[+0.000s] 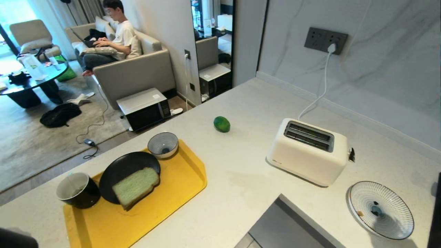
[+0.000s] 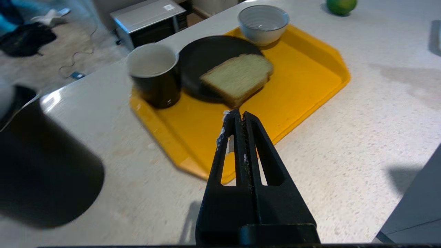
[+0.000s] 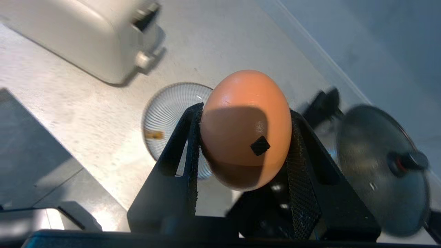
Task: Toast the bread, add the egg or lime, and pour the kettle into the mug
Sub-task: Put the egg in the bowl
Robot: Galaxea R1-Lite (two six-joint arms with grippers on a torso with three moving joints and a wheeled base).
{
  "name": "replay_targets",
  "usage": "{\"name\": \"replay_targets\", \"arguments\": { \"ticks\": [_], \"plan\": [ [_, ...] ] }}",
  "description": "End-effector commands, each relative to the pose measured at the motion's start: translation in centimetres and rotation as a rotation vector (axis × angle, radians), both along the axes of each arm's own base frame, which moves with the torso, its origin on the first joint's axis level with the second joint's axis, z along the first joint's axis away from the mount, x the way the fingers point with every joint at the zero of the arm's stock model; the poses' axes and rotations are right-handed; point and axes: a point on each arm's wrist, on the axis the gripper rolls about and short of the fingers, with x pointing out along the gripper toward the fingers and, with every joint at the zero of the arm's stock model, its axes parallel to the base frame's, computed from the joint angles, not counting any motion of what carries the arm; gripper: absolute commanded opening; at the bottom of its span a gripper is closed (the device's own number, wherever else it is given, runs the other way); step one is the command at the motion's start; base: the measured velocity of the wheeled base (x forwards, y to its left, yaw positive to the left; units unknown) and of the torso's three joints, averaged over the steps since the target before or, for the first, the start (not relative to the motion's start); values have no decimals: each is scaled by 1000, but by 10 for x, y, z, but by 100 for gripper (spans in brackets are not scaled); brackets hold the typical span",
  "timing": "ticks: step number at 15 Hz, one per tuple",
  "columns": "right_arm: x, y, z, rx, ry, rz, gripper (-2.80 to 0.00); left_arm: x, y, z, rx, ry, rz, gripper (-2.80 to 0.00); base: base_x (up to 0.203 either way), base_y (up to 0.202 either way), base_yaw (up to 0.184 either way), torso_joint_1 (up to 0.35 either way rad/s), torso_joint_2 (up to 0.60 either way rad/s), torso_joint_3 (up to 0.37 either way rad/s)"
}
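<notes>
Right gripper [image 3: 243, 137] has the egg [image 3: 245, 127] clamped between both pads, jaws partway apart, held short of the striped plate [image 3: 168, 110] beside the toaster [image 3: 86, 38]. Left gripper [image 2: 239, 119] is pinched closed, empty, above the yellow tray [image 2: 303, 79].

Bare counter [image 1: 248, 179] lies between yellow tray [image 1: 186, 182] and toaster [image 1: 308, 151]; lime [image 1: 221, 124] sits behind.

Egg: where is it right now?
Right wrist view: the egg sits clamped in the right hand, short of the striped plate beside the toaster.
</notes>
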Motion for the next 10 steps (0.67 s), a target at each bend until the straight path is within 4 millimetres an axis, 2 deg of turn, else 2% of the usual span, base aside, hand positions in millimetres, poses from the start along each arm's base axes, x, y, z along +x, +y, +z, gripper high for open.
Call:
{"name": "replay_targets", "arguments": {
  "ticks": [1, 10],
  "plan": [
    [1, 0, 0, -2, 3, 1, -280, 0, 0, 0, 0, 1, 0, -280, 3, -5, 162, 2, 4, 2],
    [0, 0, -1, -5, 8, 5, -280, 0, 0, 0, 0, 2, 0, -280, 1, -7, 175, 3, 2, 3]
  ]
}}
